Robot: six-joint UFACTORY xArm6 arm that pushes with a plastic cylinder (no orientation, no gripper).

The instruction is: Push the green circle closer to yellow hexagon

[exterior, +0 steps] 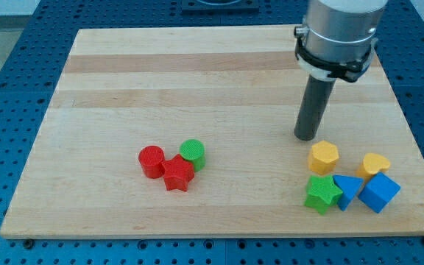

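The green circle (193, 154) sits left of the board's middle, touching a red star (178, 174) on its lower left. The yellow hexagon (323, 157) lies far to the view's right of it, in the lower right part of the board. My tip (305, 137) rests on the board just above and slightly left of the yellow hexagon, well to the right of the green circle.
A red circle (152, 161) sits left of the red star. Below and right of the hexagon lie a green star (322, 193), a blue triangle (347, 191), a blue cube (379, 192) and a yellow heart (375, 165). The wooden board (197, 81) ends near them.
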